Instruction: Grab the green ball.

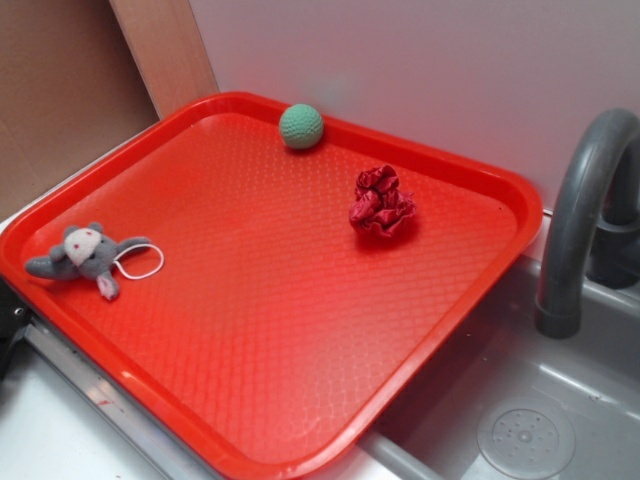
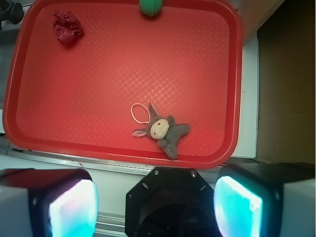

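Observation:
The pale green knitted ball [image 1: 301, 126] rests against the far rim of the red tray [image 1: 250, 420]. In the wrist view the ball [image 2: 150, 7] sits at the top edge, far from my gripper [image 2: 155, 205]. The gripper is open and empty, its two glowing pads [image 2: 74, 210] wide apart, and it hangs over the counter just outside the tray's near rim [image 2: 123, 155]. The gripper itself is not seen in the exterior view.
A dark red scrunchie [image 1: 380, 202] lies right of the ball, but left of it in the wrist view [image 2: 67, 28]. A grey plush mouse [image 1: 85, 255] lies by the tray's left rim, close to my gripper [image 2: 165, 131]. A grey faucet [image 1: 580, 200] and sink [image 1: 525, 435] stand at right.

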{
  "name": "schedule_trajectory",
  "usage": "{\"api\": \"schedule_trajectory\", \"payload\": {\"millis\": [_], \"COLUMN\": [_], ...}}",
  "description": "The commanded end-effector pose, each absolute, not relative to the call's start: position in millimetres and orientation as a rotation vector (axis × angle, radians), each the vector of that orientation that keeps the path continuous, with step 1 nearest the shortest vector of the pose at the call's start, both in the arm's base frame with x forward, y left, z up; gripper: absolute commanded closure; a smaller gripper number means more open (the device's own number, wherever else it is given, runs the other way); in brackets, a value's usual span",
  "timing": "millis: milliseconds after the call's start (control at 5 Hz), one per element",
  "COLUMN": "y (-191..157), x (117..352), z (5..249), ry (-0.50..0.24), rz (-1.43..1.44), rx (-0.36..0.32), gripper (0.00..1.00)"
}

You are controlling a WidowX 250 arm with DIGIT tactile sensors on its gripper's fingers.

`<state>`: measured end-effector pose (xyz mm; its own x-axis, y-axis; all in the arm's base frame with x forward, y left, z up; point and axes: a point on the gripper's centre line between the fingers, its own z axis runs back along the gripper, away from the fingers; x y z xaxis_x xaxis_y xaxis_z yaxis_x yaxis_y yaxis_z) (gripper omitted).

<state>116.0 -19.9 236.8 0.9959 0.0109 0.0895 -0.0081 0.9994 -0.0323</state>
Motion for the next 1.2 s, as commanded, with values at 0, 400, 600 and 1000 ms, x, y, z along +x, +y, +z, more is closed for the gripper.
{"api": "schedule_trajectory", "payload": {"millis": [0, 400, 600, 1000], "y": [-20, 1, 5, -21], "x": [116, 179, 230, 308], "z": [237, 211, 170, 106], "ry": [-0.09, -0.204, -0.299, -0.437], "rz": [0.01, 0.2, 0.306, 0.161], "rx": [-0.032, -0.049, -0.085, -0.051], "gripper": [0.0, 0.0, 0.0, 0.0]}}
